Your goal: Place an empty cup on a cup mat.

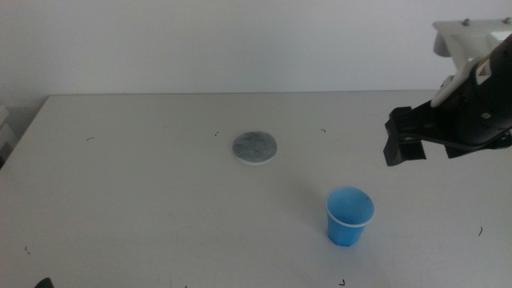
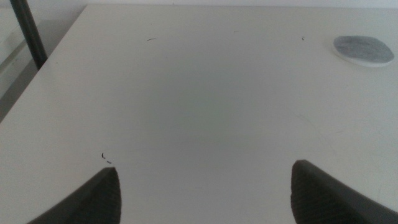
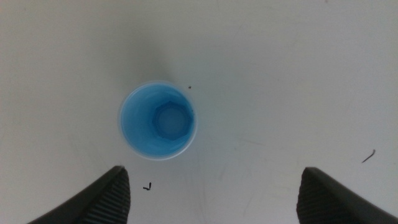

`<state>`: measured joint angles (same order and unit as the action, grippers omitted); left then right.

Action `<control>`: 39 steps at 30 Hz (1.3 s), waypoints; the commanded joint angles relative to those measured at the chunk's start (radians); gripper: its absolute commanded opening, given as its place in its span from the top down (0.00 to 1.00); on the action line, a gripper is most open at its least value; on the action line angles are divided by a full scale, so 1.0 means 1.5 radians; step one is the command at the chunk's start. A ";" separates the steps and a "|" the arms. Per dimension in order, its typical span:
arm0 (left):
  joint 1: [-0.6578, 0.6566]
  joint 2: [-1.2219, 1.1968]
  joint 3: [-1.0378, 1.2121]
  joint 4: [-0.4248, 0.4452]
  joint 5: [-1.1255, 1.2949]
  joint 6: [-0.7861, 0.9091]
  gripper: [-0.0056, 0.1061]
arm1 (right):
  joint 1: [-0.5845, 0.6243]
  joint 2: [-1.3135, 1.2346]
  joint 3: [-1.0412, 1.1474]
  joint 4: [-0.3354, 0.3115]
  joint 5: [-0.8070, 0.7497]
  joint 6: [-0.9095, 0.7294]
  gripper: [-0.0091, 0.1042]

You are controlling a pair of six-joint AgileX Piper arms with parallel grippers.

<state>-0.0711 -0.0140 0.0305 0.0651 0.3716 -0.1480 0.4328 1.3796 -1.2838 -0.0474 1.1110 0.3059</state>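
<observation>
While the cup (image 1: pixel 350 216) stands upright, mouth up, right gripper (image 1: pixel 402 142) hovers above, fingers spread.

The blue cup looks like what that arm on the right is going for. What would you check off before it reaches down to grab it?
1. Small bright blue tapered plastic cup upright on the pale table: ok.
2. Cup empty: ok, the right wrist view shows only its blue bottom.
3. Right gripper open wide enough: ok, its fingers stand well apart.
4. Right gripper down around the cup: not ok, it hangs above and to the side.
5. Flat round mottled grey cup mat bare: ok.
6. Left gripper out of the way: ok, open over bare table.
</observation>
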 commanded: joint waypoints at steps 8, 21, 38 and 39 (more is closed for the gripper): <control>0.001 -0.008 -0.004 0.000 -0.045 -0.007 0.01 | 0.014 0.069 -0.021 -0.010 -0.045 0.004 0.09; 0.001 -0.008 -0.004 0.000 -0.045 -0.007 0.01 | 0.013 0.210 -0.020 0.002 -0.079 0.064 0.09; 0.001 -0.008 -0.004 0.000 -0.045 -0.007 0.01 | 0.013 0.281 0.002 0.044 -0.129 0.067 0.50; 0.001 -0.008 -0.004 0.000 -0.045 -0.007 0.01 | 0.013 0.281 0.002 0.044 -0.129 0.067 0.57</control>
<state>-0.0711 -0.0140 0.0305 0.0651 0.3716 -0.1480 0.4509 1.8460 -1.2618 0.0205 0.9282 0.4029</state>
